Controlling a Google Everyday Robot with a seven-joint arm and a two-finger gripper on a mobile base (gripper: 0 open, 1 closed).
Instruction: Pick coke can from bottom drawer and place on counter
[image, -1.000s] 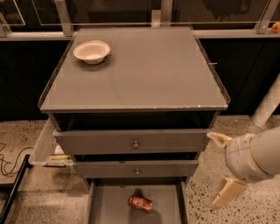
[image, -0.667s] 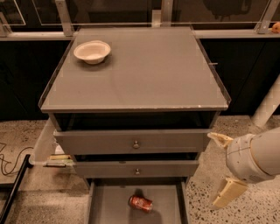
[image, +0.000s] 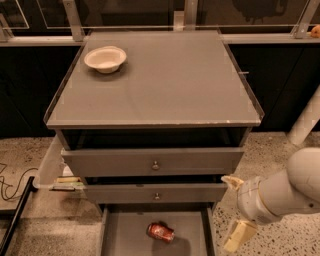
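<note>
The hand (image: 235, 209) hung low at the cabinet's right front corner. Its two cream, blunt fingers (image: 239, 235) were spread wide with nothing between them, one above the other, on the end of a smooth, rounded white arm (image: 295, 187). To the left of the hand and a little lower, the coke can (image: 160, 232) lay on its side. It was a small red metal cylinder on the plain flat floor of the bottom drawer (image: 125, 236), a shallow grey tray pulled open. The can and the hand were well apart, with the drawer's right wall between them.

Just left of the hand's upper finger sat the front of a grey knobbed drawer (image: 190, 193), with a second one (image: 200, 161) above it. Higher up and to the left spread the bench (image: 170, 85), a matte grey square with a thin raised rim. A pale, round, shallow bowl (image: 105, 58) stood near its far left corner. Speckled floor (image: 272, 150) showed behind the hand.
</note>
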